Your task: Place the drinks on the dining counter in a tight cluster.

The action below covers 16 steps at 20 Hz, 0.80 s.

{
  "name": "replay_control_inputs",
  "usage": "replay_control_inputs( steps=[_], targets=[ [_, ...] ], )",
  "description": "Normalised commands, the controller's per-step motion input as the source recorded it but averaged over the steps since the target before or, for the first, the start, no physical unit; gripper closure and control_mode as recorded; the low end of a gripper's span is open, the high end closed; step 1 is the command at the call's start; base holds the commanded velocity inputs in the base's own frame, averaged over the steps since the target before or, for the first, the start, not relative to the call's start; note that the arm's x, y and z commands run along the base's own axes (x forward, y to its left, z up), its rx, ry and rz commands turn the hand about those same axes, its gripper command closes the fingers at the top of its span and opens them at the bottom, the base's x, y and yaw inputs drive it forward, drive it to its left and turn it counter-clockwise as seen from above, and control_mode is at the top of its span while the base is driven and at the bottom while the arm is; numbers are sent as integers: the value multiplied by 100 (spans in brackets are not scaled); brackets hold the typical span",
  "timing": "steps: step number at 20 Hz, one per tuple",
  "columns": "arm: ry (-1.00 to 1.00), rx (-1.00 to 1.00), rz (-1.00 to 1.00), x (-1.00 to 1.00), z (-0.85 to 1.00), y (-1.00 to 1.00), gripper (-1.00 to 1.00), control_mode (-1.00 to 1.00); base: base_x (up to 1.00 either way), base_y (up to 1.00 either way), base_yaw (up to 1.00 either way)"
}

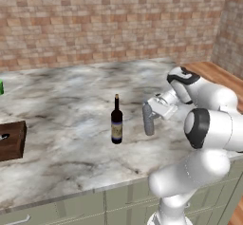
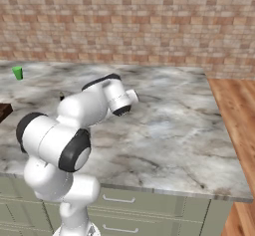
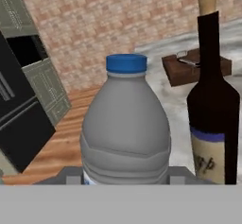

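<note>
On the dining counter (image 1: 71, 91), a marble top in front of a brick wall, stands a tall dark wine bottle (image 1: 116, 122) with a label. Just to its right is a clear grey water bottle (image 1: 148, 119) with a blue cap. My gripper (image 1: 152, 112) is shut on the water bottle from the right side, and the bottle stays upright, at or just above the marble. The hand view has the water bottle (image 3: 125, 124) held between the gripper (image 3: 125, 176) fingers, with the wine bottle (image 3: 212, 109) close beside it. In the right base view my arm hides the water bottle and all but the top of the wine bottle.
A dark brown wooden block (image 1: 10, 141) sits near the counter's left front edge. A small green cup (image 2: 18, 72) stands far left at the back. The counter's right end meets a wooden floor (image 2: 239, 110). Sage-green drawer fronts (image 2: 129, 205) run below the front edge.
</note>
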Motion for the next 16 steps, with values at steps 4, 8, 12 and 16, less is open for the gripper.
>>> replay_control_inputs(
  steps=[4, 8, 12, 16],
  targets=[
    [-15, 13, 14, 0, 0, 0, 100, -100, 0, 0, 0],
    [-18, 15, 2, 0, 0, 0, 100, -100, 0, 0, 0],
    [-3, 4, 0, 0, 0, 0, 100, -100, 0, 0, 0],
    [-3, 1, 0, -4, 0, 0, 100, -100, 0, 0, 0]
  ],
)
